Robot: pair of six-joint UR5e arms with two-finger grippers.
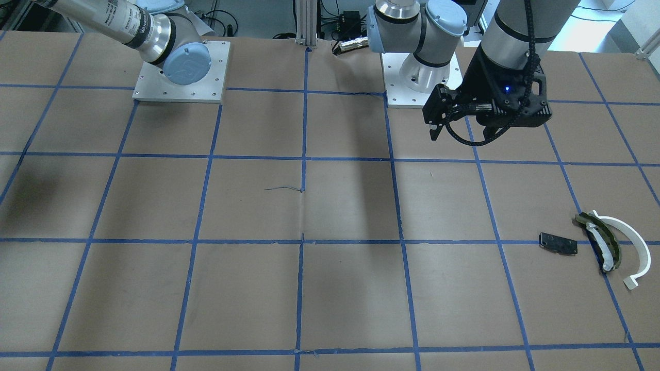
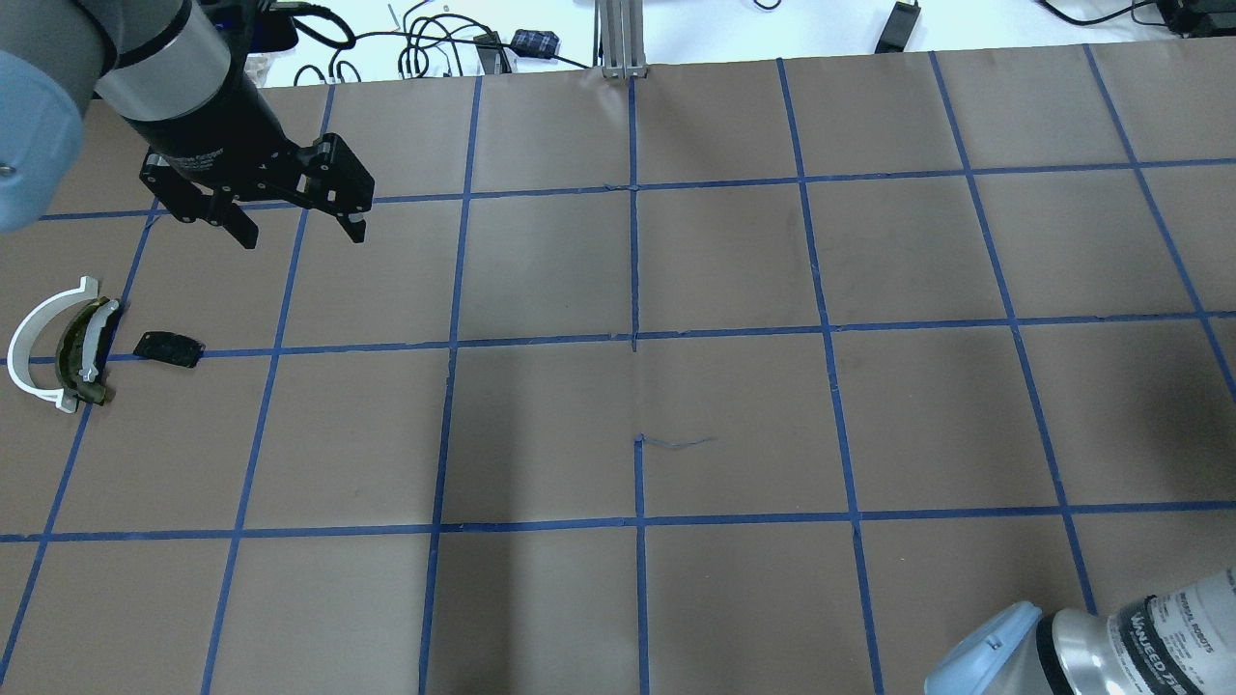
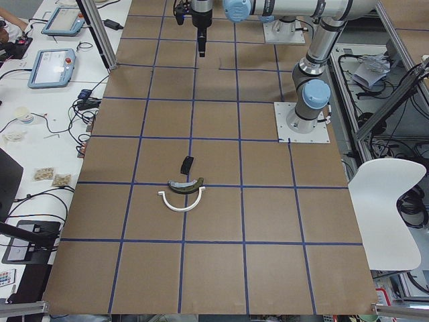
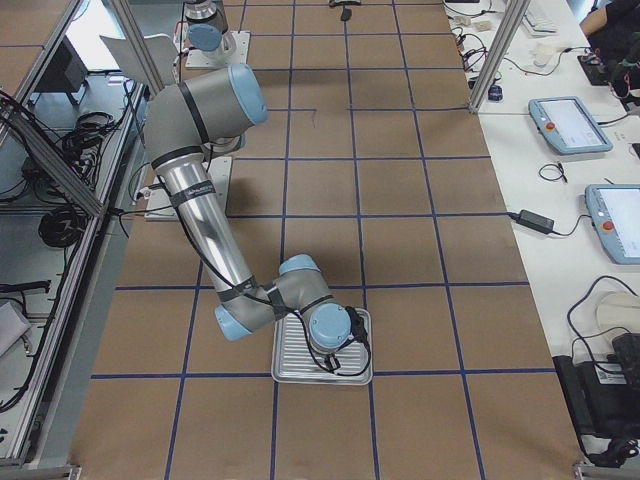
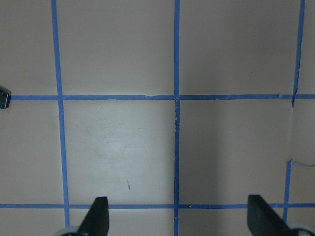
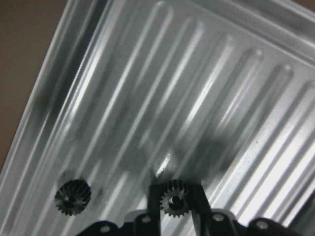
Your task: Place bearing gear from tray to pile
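Observation:
In the right wrist view my right gripper (image 6: 173, 202) is shut on a small black bearing gear (image 6: 172, 201), just over the ribbed metal tray (image 6: 206, 88). A second black gear (image 6: 73, 196) lies in the tray to its left. The exterior right view shows this arm bent down over the tray (image 4: 285, 372). The pile lies at the table's other end: a white half-ring (image 2: 29, 338), a dark olive curved piece (image 2: 70, 359) and a black plate (image 2: 169, 347). My left gripper (image 2: 294, 227) hangs open and empty above the table, beyond the pile.
Brown paper with a blue tape grid (image 2: 634, 338) covers the table. The arm bases stand on metal plates (image 1: 180, 77). The pile also shows in the front-facing view (image 1: 558, 243) and the exterior left view (image 3: 181, 204).

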